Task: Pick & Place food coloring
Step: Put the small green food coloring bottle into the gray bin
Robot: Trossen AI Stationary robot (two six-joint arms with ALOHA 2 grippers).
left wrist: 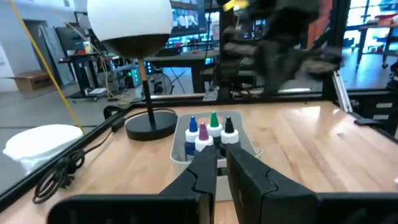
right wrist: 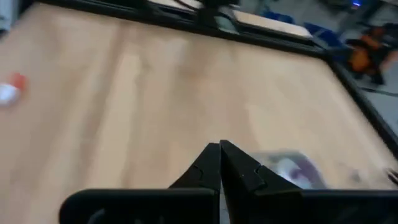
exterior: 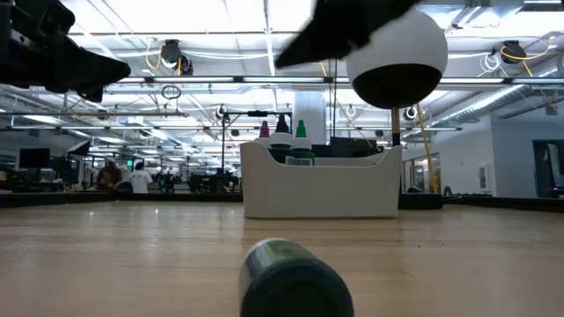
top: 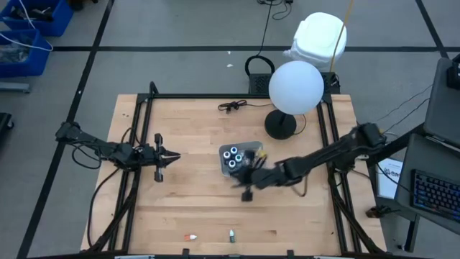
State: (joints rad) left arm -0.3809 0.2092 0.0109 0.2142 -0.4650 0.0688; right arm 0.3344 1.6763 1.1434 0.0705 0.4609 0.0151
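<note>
The food coloring stands partly in a pale tray [top: 253, 147]: dark bottles with white tops [top: 231, 156], seen with coloured tips [left wrist: 213, 120] in the left wrist view. A green bottle [top: 232, 235] lies near the table's near edge and fills the low view's foreground [exterior: 295, 283]. An orange bottle [top: 191, 236] lies left of it, and also shows in the right wrist view [right wrist: 9, 90]. My right gripper [top: 247, 191] hovers just near-side of the tray, shut and holding nothing [right wrist: 219, 149]. My left gripper [top: 176, 155] waits left of the tray, slightly open.
A lamp with a white globe [top: 295, 86] and a black base [top: 280, 124] stands at the far right behind the tray. A black cable [top: 231, 106] lies near the far edge. Bare wood stretches between the tray and the two loose bottles.
</note>
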